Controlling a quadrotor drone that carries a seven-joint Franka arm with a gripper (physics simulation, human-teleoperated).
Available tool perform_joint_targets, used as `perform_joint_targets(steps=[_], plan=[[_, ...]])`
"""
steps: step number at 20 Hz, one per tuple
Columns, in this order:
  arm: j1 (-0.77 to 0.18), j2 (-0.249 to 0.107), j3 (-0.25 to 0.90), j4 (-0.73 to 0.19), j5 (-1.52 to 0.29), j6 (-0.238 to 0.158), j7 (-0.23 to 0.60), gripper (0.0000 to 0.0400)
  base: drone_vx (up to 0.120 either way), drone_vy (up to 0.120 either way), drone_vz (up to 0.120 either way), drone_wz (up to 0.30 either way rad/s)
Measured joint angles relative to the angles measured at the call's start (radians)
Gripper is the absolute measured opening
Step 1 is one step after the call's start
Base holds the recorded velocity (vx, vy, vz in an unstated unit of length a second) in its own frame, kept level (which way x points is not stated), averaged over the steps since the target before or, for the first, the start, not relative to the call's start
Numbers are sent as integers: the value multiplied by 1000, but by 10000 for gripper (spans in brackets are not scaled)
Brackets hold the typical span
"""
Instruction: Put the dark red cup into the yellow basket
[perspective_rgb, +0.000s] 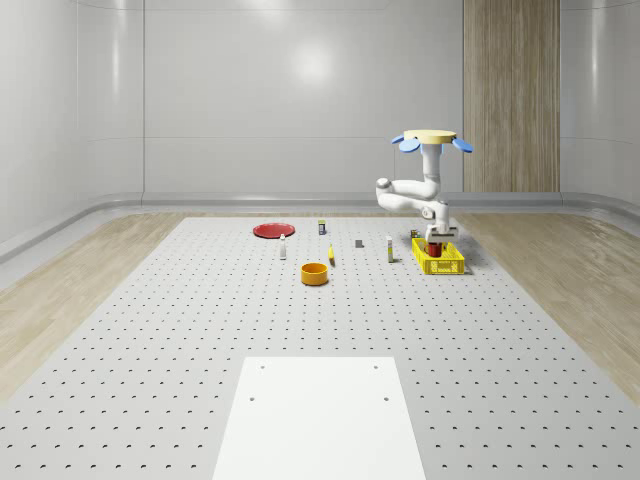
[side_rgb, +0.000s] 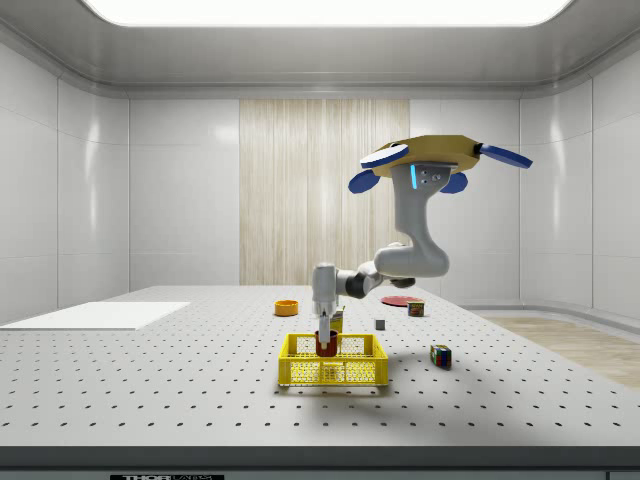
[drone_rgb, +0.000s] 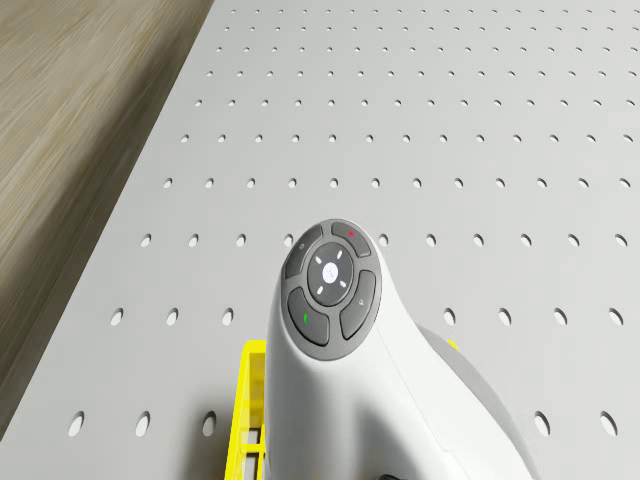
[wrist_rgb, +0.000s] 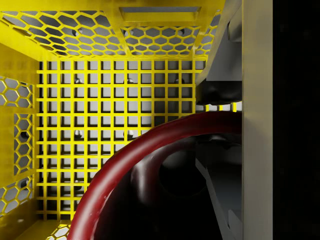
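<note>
The placing step is in hand: the dark red cup (side_rgb: 327, 344) is held by the gripper (side_rgb: 326, 338) inside the yellow basket (side_rgb: 333, 362), low between its walls. The fingers (wrist_rgb: 227, 95) are seen clamped on the cup's rim, one inside and one outside. The drone (side_rgb: 432, 158) is seen hovering above the table (perspective_rgb: 180, 330), just beside the basket, with the arm (side_rgb: 400, 262) bent down and across to it.

Next, a release is called for: the fingers should be parted once the cup is judged to sit on the mesh floor, then the arm lifted straight up so the rim is not caught.

In the wrist view the mesh floor and honeycomb walls are shown close around the cup (whether its base touches the floor cannot quite be told there). In the side view the cup's depth within the basket is given. In the whole-scene view the other things on the table are laid out, among them a red plate (perspective_rgb: 273, 230) and an orange bowl (perspective_rgb: 315, 273).
</note>
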Motion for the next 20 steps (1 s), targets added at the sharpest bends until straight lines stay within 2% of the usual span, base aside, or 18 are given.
perform_joint_targets(steps=[5, 6, 7, 9, 11, 15, 20], plan=[[-10, -1, -53, 17, -50, 22, 0, 100, 0, 0, 0, 0], [-11, 0, -60, 19, -56, 24, -1, 124, 0, 0, 0, 0], [-12, 0, -65, 21, -61, 26, -1, 185, 0, 0, 0, 0], [-13, 1, -71, 23, -67, 27, -1, 269, 0, 0, 0, 0], [-11, 2, -62, 20, -59, 23, -1, 321, 0, 0, 0, 0], [-2, 3, -21, 6, -21, 4, -1, 371, 0, 0, 0, 0], [4, 4, 17, -5, 15, -10, 0, 392, 0, 0, 0, 0]])
